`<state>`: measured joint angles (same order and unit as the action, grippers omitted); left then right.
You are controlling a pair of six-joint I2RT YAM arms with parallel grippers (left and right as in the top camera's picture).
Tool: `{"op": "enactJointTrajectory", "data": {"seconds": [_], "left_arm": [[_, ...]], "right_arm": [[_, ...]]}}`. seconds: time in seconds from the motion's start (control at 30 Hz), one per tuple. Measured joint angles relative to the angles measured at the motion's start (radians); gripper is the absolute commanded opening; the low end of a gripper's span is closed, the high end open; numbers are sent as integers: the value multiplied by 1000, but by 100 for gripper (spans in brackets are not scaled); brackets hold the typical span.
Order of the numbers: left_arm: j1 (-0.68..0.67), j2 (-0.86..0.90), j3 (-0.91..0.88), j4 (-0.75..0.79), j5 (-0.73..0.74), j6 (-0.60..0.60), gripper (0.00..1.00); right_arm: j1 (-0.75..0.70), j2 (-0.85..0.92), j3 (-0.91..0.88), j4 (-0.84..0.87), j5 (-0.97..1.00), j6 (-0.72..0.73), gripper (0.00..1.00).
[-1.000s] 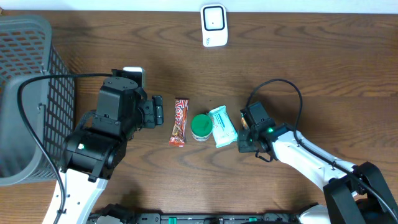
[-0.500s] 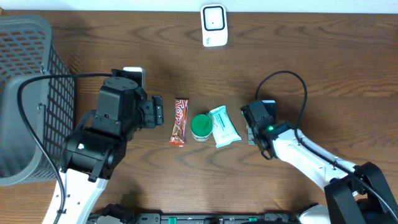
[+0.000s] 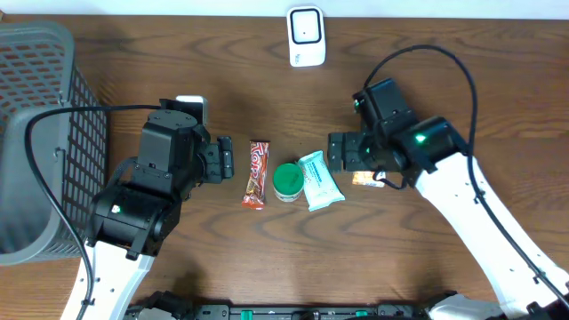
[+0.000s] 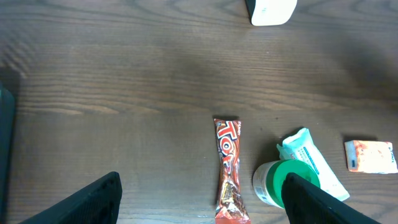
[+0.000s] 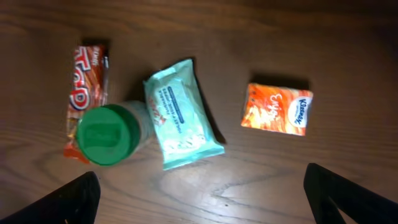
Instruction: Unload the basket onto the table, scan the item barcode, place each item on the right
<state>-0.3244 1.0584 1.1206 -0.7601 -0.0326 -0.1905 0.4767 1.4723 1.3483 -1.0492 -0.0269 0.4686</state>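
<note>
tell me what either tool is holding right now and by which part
Nothing is held. The left tool and the right tool both stand open above the table, and the orange tissue pack lies free on it.

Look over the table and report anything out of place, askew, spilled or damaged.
Nothing is spilled or visibly damaged. The orange tissue pack lies on its own, apart from the candy bar, green-lidded jar and wipes pack, which are bunched together. The wipes pack sits skewed against the jar.

The orange tissue pack [image 5: 277,109] reads "Kleenex" along one end. The red candy bar wrapper [image 4: 229,165] shows "TOP". The teal wipes pack [image 5: 181,115] has print too small to read.
</note>
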Motion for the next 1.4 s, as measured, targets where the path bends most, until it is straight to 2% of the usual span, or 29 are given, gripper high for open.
{"op": "enactJointTrajectory", "data": {"seconds": [0.17,0.53,0.97,1.4], "left_arm": [[0,0,0,0,0,0,83],[0,0,0,0,0,0,83],[0,0,0,0,0,0,83],[0,0,0,0,0,0,83]], "right_arm": [[-29,61,0,-16,0,62,99],[-146,352,-2,-26,-14,105,99],[-148,381,-3,0,41,59,99],[-151,551,-3,14,60,36,99]]}}
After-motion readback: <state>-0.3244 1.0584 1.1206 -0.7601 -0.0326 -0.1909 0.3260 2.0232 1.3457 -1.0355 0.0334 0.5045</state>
